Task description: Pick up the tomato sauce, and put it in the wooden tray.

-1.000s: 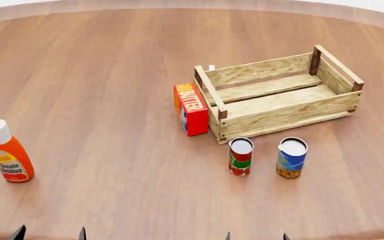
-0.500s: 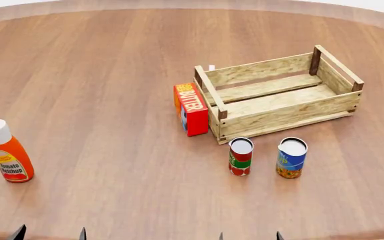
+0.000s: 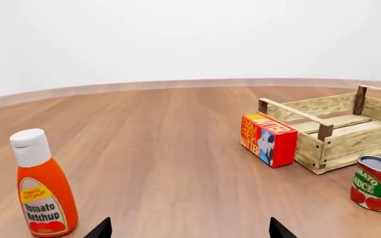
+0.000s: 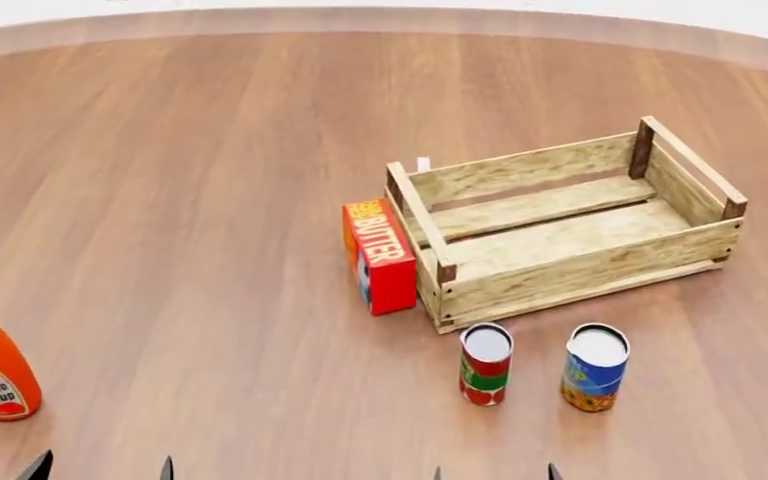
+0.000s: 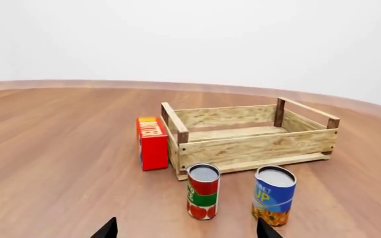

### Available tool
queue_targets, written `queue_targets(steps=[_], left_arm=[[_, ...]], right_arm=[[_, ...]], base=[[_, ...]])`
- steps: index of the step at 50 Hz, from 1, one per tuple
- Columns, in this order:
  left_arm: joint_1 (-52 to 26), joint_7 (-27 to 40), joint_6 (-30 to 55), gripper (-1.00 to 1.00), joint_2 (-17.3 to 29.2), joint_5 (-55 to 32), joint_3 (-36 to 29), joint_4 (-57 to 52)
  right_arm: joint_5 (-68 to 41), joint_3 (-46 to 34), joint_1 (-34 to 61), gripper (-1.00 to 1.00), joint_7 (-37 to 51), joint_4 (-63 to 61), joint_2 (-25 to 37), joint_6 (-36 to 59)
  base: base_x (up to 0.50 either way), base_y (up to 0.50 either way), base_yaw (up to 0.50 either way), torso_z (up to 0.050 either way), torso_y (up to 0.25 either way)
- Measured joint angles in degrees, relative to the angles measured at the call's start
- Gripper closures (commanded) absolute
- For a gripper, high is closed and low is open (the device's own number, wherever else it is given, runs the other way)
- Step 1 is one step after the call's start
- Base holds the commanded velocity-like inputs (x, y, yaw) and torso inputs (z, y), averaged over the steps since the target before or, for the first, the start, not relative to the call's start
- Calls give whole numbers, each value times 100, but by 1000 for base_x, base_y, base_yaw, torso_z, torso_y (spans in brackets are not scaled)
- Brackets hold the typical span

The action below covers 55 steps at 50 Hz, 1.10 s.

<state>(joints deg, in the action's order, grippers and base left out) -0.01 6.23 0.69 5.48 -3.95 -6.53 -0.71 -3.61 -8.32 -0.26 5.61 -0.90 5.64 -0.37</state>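
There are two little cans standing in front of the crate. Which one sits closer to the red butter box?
The tomato sauce, the can with the red label and green band. It stands on the butter box side; the blue-and-yellow can is beside it, farther away.

You see the sauce can (image 4: 486, 365), red label with green band, standing upright on the table just before the slatted wooden tray (image 4: 564, 265), apart from it.
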Motion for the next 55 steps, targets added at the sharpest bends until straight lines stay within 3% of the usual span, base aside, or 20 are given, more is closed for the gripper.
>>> queue_targets(steps=[55], left_arm=[[-76, 338, -72, -100, 297, -317, -352, 81]], right_arm=[[-248, -374, 33, -100, 335, -24, 304, -63]], base=[[500, 0, 0, 0, 0]])
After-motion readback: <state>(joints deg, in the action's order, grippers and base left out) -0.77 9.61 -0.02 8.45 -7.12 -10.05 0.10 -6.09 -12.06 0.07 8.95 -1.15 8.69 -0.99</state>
